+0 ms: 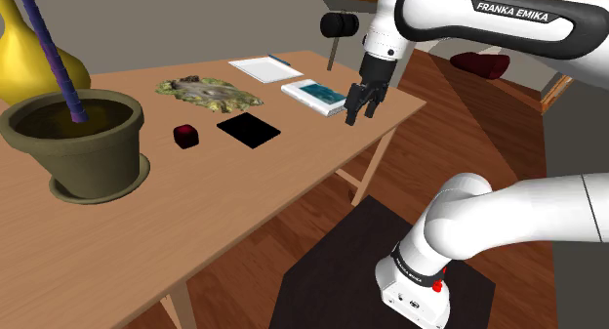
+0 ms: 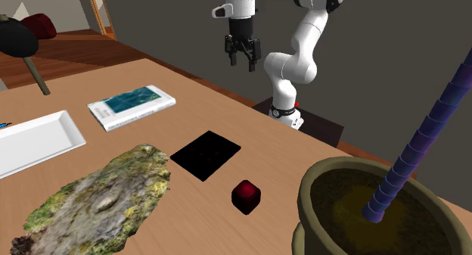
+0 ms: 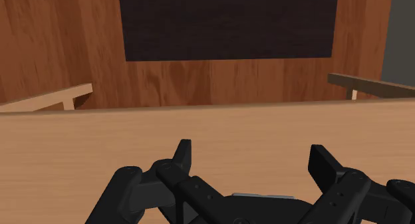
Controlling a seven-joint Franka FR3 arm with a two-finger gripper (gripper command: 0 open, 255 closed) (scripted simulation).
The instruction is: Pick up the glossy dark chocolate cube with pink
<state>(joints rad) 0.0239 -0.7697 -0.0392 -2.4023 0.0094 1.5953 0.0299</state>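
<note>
The cube is showing glossy dark faces with a reddish-pink glow, possibly a top-face pattern. It is sitting on the table between the black mat and, to the shoulder view's left, the pot. The pot is holding dark soil and a purple stem, which is running out of frame. Far from the cube, the gripper is hanging with fingers apart, gripping nothing.

I see flat, even light across the counter, everything sharp from edge to edge. The white arm carries soft grey shading on its underside, and the walls behind sit dim.
</note>
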